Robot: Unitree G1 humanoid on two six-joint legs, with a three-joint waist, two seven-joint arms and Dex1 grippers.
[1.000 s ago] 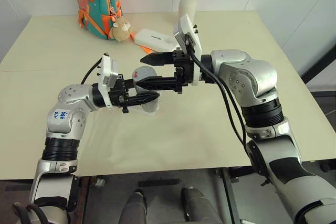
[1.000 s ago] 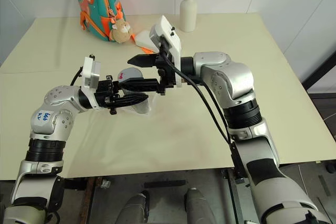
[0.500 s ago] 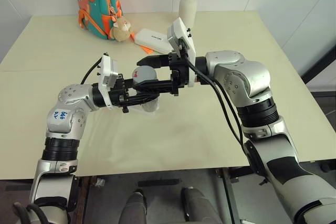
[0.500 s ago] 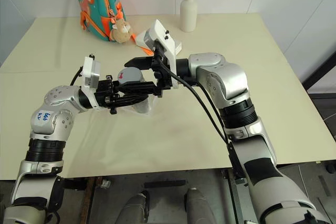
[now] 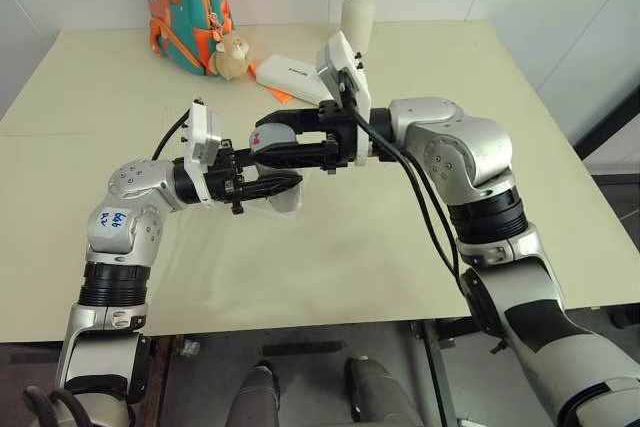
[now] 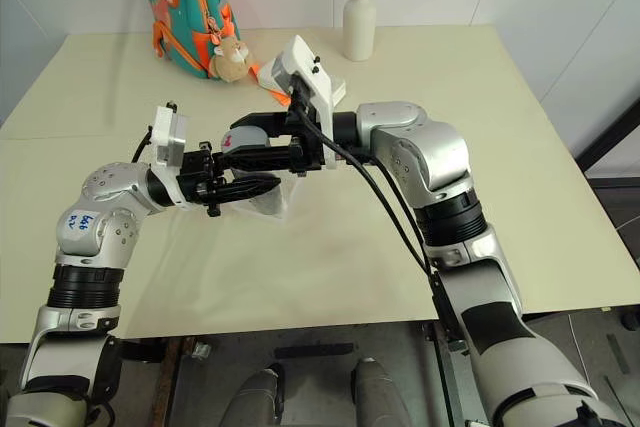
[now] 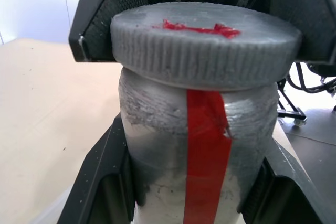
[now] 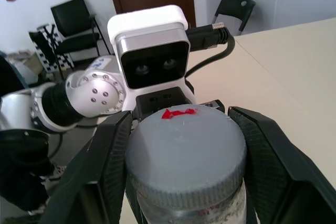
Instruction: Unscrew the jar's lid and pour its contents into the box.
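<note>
Above table (image 5: 400, 247) | jar (image 7: 199, 145): grey, red stripe | lid (image 7: 205, 43): ribbed, on

The jar (image 5: 268, 144) sits mid-table (image 5: 420, 237), the lid (image 7: 205, 43) on top of it. The backpack (image 5: 182, 2) lies at its 11 o'clock, the vase (image 5: 357, 9) at 1, the white case (image 5: 290, 74) between them, nearer the jar

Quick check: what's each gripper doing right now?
Left gripper: shut on the jar, gripping its body.
Right gripper: shut on the lid, which sits on the jar.
</note>
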